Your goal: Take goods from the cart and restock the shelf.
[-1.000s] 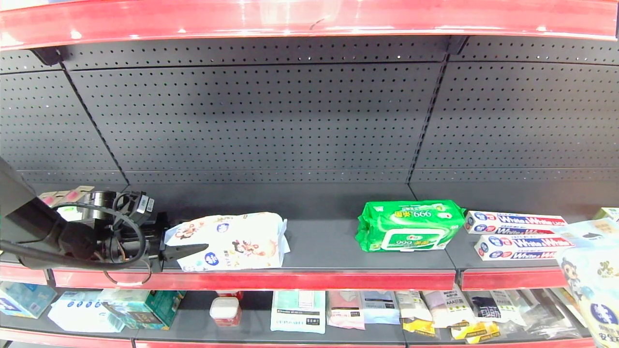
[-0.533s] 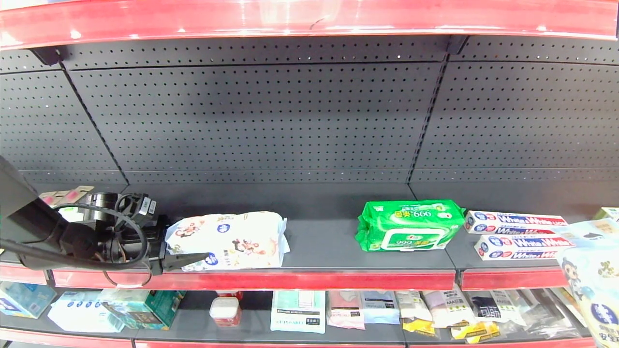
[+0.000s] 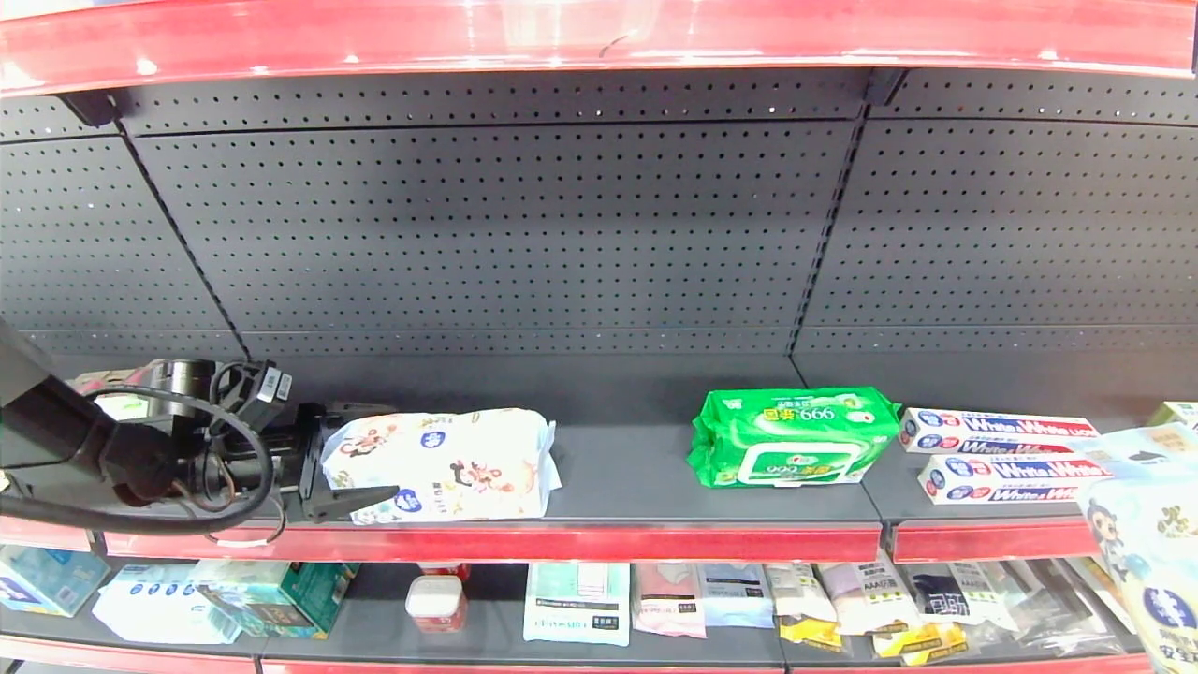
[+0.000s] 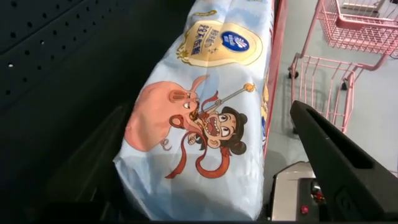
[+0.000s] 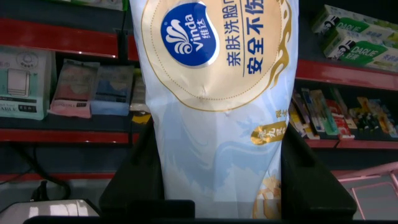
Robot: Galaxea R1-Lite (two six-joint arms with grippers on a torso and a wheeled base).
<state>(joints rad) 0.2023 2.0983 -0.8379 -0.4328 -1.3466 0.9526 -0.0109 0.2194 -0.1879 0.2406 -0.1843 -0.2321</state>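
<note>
Cartoon-printed pack, soft plastic, lies at 8 o'clock on the metal shelf; I read left gripper spread around its end. Right gripper pinches glossy pillow pack.

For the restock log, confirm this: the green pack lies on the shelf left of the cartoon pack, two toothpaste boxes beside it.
Wrong side: the green pack lies right of the cartoon pack, as the head view shows. The two toothpaste boxes are beside it.
</note>
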